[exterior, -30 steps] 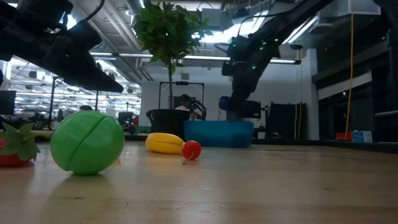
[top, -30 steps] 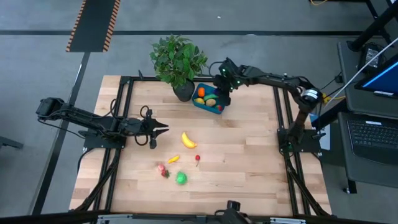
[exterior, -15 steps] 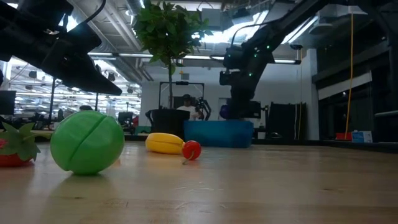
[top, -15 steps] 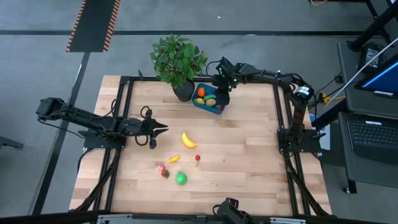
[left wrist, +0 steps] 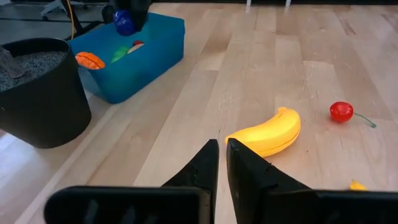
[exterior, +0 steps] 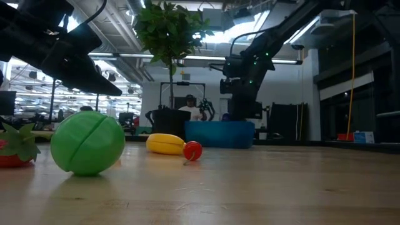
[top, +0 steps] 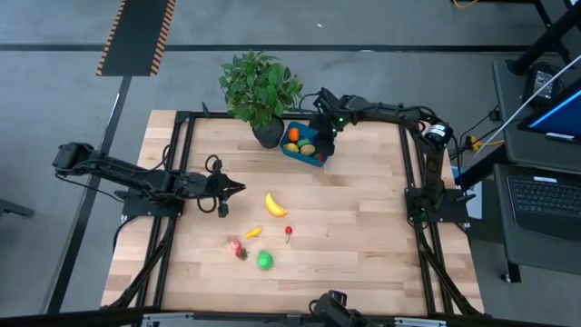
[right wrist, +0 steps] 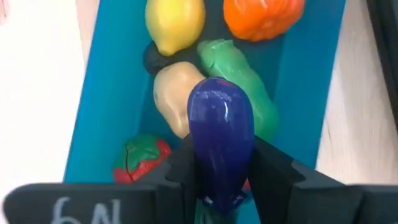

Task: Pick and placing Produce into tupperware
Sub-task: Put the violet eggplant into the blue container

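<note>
My right gripper [right wrist: 222, 171] is shut on a purple produce piece [right wrist: 221, 124] just above the teal tupperware [top: 289, 153] at the table's far middle. Inside the tupperware lie a yellow piece [right wrist: 174, 22], an orange one [right wrist: 261, 15], a green one [right wrist: 242, 78], a tan one [right wrist: 173, 93] and a red one [right wrist: 140, 158]. On the wood rest a banana [top: 275, 204], a cherry [top: 289, 232], a small orange piece [top: 253, 232], a strawberry [top: 238, 248] and a green ball [top: 264, 261]. My left gripper [left wrist: 222, 149] hovers shut left of the banana [left wrist: 267, 134]. My right gripper pinches the purple piece between its two fingers [right wrist: 186, 168], one on each side of its stalk end [right wrist: 214, 171]. The fingers come steeply from above, slanting toward the far left. The piece is lifted clear, its rounded end pointing down over the tupperware's contents.
A potted plant in a dark pot [top: 266, 134] stands right beside the tupperware's left side [left wrist: 143, 62]. Black frame rails run along the table's left and right edges. Bare wood lies between the loose produce and the tupperware.
My right gripper has sunk toward the tupperware with the purple piece still between its fingers, tipping a little steeper. The loose produce on the table has not moved.
</note>
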Action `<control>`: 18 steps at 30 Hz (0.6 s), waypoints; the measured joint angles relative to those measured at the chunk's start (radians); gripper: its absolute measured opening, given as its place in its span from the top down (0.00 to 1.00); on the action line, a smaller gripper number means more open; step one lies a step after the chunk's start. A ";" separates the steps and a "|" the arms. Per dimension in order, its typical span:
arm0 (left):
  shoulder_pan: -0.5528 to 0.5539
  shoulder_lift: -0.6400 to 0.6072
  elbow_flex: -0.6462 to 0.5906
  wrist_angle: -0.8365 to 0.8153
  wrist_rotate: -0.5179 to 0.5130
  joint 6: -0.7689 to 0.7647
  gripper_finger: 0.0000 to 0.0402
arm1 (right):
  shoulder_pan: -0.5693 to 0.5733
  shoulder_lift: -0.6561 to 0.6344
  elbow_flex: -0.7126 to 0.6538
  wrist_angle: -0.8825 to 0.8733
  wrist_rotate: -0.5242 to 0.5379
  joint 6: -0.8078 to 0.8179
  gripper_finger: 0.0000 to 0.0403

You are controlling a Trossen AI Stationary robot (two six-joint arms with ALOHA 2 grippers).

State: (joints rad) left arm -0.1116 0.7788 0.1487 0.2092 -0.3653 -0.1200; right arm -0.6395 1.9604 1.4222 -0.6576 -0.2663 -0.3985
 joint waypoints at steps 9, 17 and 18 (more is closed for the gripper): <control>0.000 0.000 0.000 -0.011 0.000 0.000 0.96 | 0.000 0.004 -0.055 0.030 0.001 0.000 0.72; 0.000 0.000 0.000 -0.011 0.000 0.000 0.97 | 0.001 0.004 -0.056 0.037 -0.001 0.003 0.68; 0.000 0.000 0.000 -0.011 -0.001 0.000 0.97 | 0.001 0.004 -0.056 0.036 -0.001 0.003 0.67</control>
State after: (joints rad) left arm -0.1116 0.7784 0.1488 0.1983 -0.3658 -0.1200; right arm -0.6388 1.9644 1.3663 -0.6219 -0.2668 -0.3951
